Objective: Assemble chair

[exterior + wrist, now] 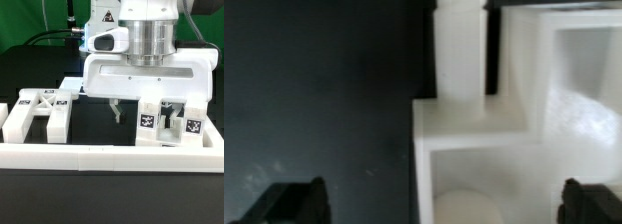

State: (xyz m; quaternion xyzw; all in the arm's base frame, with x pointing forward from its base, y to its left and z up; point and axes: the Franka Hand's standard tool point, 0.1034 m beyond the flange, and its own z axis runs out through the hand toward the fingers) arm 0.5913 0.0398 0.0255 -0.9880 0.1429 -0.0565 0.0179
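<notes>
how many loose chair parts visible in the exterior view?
3: one legged piece at the exterior view's left, one blocky piece at its right, a flat panel behind them. More may hide behind the arm.

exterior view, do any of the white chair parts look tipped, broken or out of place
Nothing stands out. The legged part at the exterior view's left and the blocky part at its right look whole and lie apart behind the border rail. The open pincer holds nothing.
</notes>
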